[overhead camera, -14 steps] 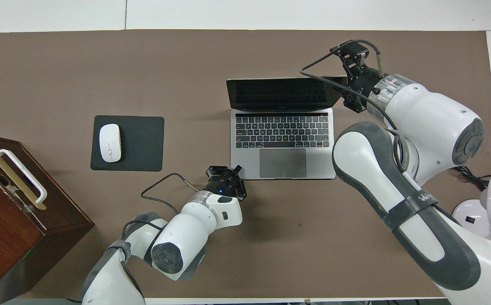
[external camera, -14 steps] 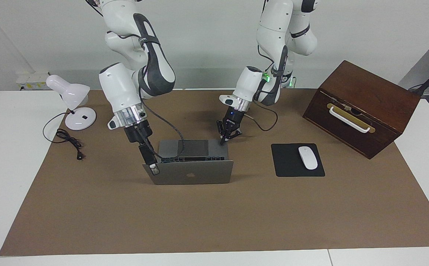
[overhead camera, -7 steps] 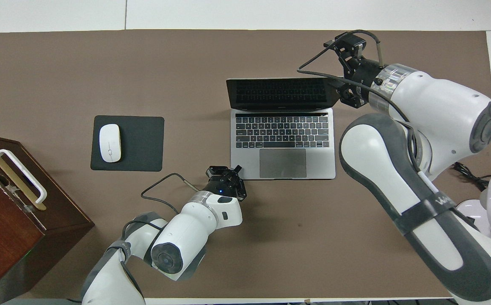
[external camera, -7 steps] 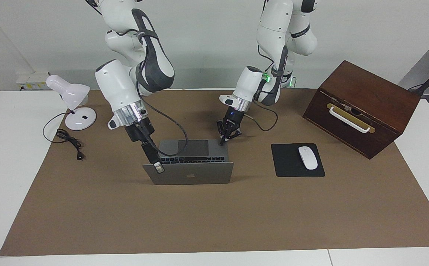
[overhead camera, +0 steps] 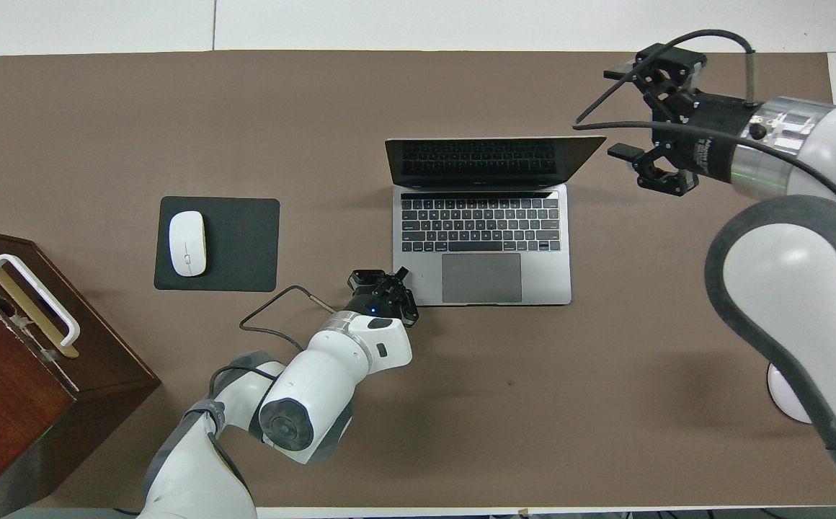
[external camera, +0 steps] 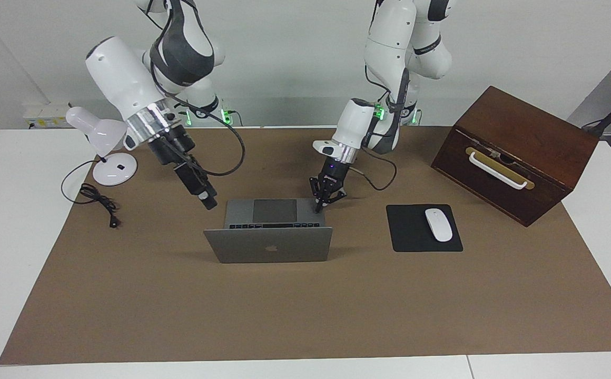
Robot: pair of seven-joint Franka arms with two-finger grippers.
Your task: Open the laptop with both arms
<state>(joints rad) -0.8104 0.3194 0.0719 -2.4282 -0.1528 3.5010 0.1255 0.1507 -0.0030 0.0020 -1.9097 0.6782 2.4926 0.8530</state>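
Standing open, the laptop (external camera: 268,231) is turned screen toward the robots, long axis across the table. The left gripper (external camera: 318,207) is shut, pressed on its near corner; the right gripper (overhead camera: 630,112) is held open, raised beside the lid.

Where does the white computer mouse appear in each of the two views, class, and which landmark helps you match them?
Facing view: the white mouse lies on the black mouse pad, right of centre.
Overhead view: the mouse lies on the pad, left of centre.
Shared landmark: the open laptop beside the pad.

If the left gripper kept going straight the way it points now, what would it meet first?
Most likely the laptop: the left gripper, shut, points steeply down at the base's corner nearest the robots, apparently touching it already, so almost at once.
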